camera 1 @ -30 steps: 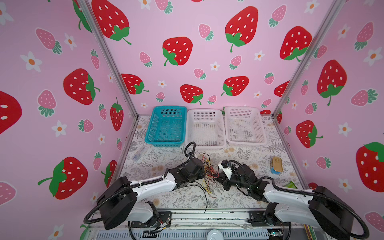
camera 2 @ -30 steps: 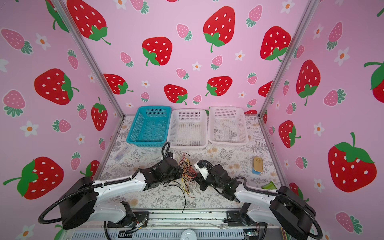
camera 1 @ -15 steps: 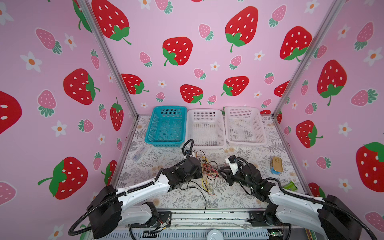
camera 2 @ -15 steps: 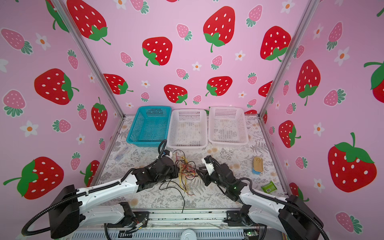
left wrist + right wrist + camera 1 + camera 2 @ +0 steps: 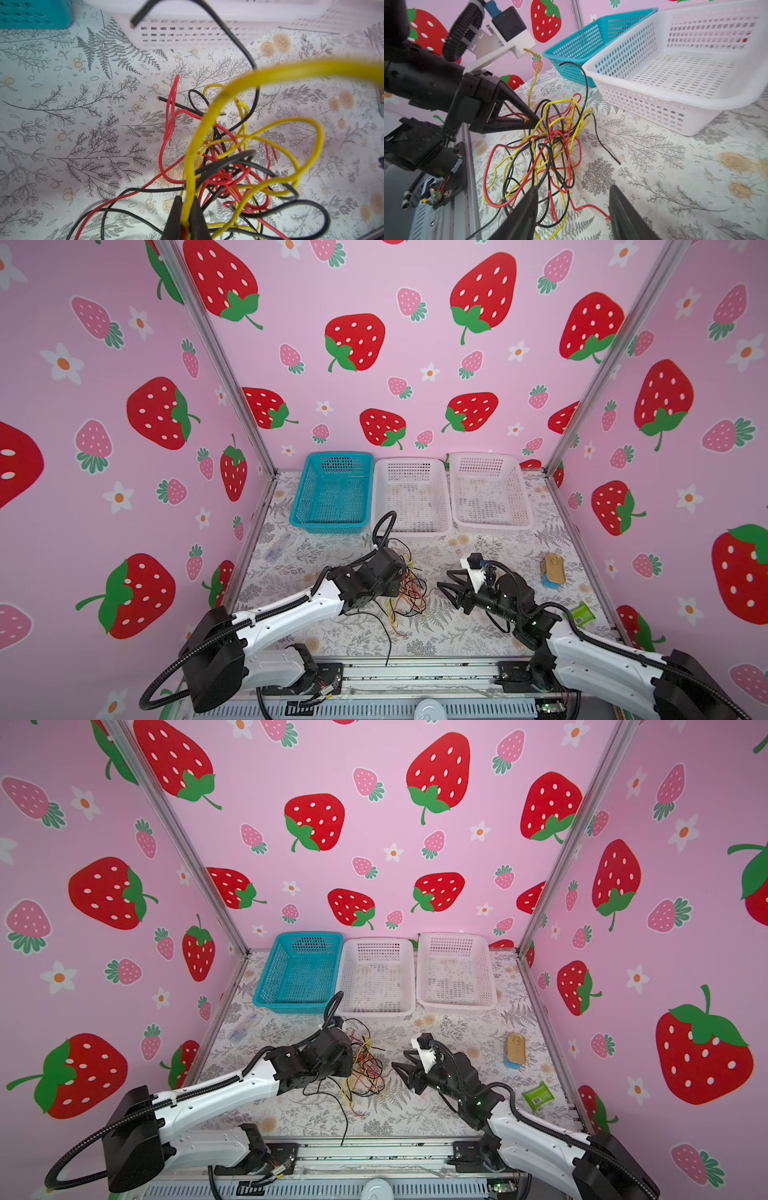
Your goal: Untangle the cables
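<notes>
Now: cables (image 5: 409, 593) lie knotted at lower centre in both top views. My left gripper (image 5: 187, 200) is pinched on a yellow strand (image 5: 270, 72), an anchor, I judge. My right gripper (image 5: 573, 187) stands wide beside the knot, gripping nothing, free to pick a strand.

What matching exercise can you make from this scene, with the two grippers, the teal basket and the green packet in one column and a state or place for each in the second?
Column one:
1. left gripper
2. right gripper
3. teal basket
4. green packet

Column two:
A. open, gripping nothing
B. on the table, far right
C. shut on the yellow cable
D. at the back, left

Pairs: 1-C, 2-A, 3-D, 4-B.
</notes>
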`<state>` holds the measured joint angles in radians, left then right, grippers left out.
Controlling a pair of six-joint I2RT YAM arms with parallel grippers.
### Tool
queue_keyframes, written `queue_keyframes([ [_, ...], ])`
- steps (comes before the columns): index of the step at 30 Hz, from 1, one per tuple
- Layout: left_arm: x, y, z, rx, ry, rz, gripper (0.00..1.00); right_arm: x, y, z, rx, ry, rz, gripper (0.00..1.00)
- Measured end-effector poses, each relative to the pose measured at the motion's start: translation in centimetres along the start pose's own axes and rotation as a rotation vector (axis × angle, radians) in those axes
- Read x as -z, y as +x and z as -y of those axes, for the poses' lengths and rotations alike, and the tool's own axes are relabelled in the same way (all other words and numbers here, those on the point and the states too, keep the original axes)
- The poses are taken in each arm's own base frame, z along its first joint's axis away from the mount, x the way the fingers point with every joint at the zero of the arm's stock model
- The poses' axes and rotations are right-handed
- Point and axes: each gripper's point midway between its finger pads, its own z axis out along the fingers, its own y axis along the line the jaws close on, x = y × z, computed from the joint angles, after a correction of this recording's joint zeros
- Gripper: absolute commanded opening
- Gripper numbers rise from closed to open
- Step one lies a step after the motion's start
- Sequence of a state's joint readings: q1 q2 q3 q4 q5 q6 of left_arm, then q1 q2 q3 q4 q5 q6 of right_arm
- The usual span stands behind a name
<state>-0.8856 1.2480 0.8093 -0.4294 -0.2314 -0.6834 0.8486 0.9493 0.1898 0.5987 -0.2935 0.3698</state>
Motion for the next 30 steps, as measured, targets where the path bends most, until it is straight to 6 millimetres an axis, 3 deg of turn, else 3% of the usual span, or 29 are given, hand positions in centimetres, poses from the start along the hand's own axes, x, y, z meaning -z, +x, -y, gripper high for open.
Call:
queue_keyframes([
  [6,0.0,0.2,0.3,-0.012,0.014,-0.008,0.0,-1.4,3.8,-1.0,-0.055,-0.104,-0.147,0.49],
  [17,-0.5,0.6,1.1,-0.018,0.038,-0.024,0.0,-1.8,2.9,-3.2,-0.042,-0.207,-0.119,0.42],
  [28,-0.7,0.9,2.2,-0.027,0.063,-0.027,0.0,-2.5,2.9,-3.1,-0.043,-0.203,-0.125,0.02],
  [30,-0.8,1.1,2.3,-0.032,0.065,-0.026,0.0,-2.5,2.7,-3.0,-0.049,-0.198,-0.121,0.0],
])
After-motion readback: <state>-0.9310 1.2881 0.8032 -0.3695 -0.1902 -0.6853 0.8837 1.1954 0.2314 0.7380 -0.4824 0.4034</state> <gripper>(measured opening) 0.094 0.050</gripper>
